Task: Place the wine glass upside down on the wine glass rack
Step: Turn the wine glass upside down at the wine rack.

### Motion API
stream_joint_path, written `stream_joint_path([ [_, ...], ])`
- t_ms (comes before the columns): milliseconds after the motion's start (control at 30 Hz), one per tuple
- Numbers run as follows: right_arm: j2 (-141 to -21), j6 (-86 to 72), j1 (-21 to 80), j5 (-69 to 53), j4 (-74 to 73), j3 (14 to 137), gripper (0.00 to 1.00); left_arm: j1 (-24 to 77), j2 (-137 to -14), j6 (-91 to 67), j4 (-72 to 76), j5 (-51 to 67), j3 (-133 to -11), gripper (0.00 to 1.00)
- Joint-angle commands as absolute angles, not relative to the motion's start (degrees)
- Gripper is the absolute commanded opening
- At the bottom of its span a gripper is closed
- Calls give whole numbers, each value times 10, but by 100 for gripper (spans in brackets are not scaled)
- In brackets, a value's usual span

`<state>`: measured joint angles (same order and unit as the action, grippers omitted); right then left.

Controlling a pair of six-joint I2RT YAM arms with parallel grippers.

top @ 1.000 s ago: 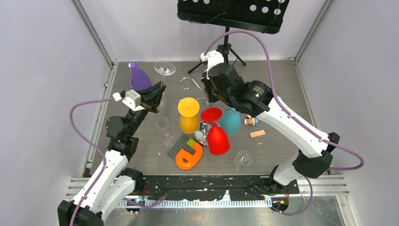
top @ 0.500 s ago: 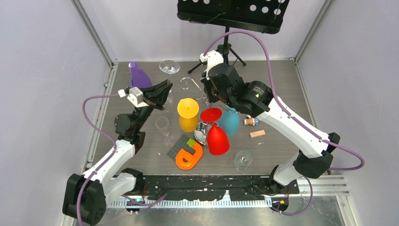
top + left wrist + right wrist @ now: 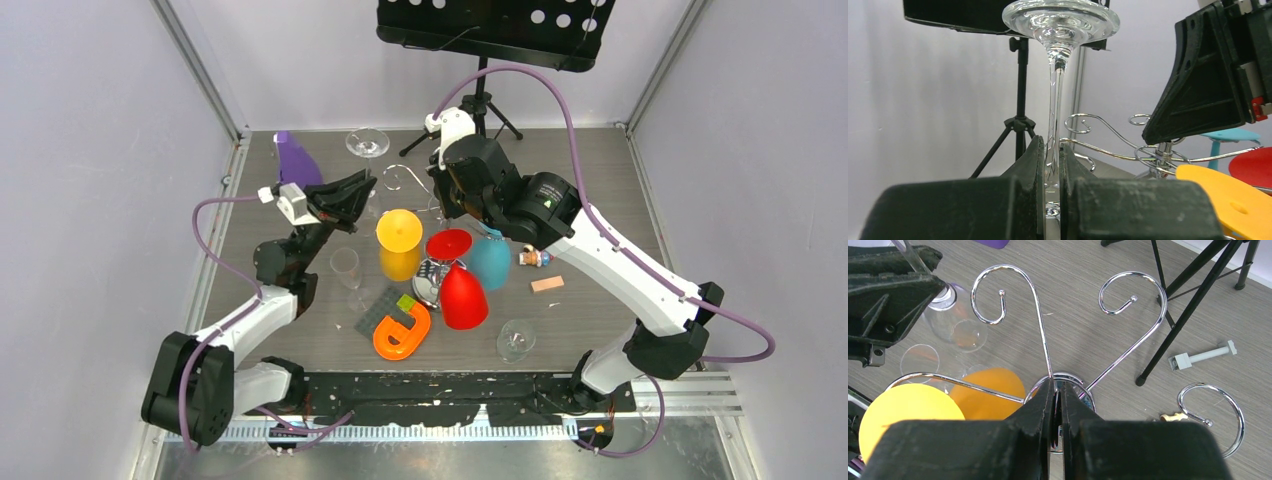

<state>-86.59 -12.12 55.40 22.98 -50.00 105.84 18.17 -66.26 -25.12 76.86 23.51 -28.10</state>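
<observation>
A purple cone (image 3: 293, 158) stood just left of the left end effector (image 3: 1050, 152). That end effector was clenched on the stem of the wine glass (image 3: 1060, 20), held foot up. The bowl seemed to hang beneath the fingers, though clear glass over grey was hard to read. On its near side a spare clear glass (image 3: 345, 266) stood on the tabletop (image 3: 600, 190).

To its right stood the wine glass rack (image 3: 430, 283). Two empty curled arms came first, and a yellow plastic glass (image 3: 400, 240), foot up, crowded in just beside them. The right end effector (image 3: 1057, 390) was clamped from above on the rack's central post. On its near side were red glasses (image 3: 463, 297), a teal glass (image 3: 492, 260) and an orange U-shaped piece (image 3: 400, 335). To its right lay a small figure (image 3: 535, 257) and a tan block (image 3: 547, 284). A black music stand (image 3: 490, 25) rose behind it.

Since a second before, the left arm had swung right, bringing the glass's foot nearer the rack's arms. The right arm had not moved.

The tabletop was grey wood-grain, enclosed by pale lilac wall panels (image 3: 90, 150) in aluminium framing.
</observation>
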Motion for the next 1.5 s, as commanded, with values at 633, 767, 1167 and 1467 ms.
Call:
stream_joint_path([
  [633, -849, -133, 557, 195, -483, 1054, 6, 220, -655, -222, 853, 304, -255, 0],
  [767, -848, -133, 557, 195, -483, 1053, 5, 226, -661, -221, 853, 308, -250, 0],
  [1167, -843, -131, 557, 197, -483, 1047, 5, 254, -690, -209, 853, 307, -253, 0],
  [1467, -840, -130, 557, 198, -483, 1046, 6, 260, -723, -208, 853, 299, -262, 0],
])
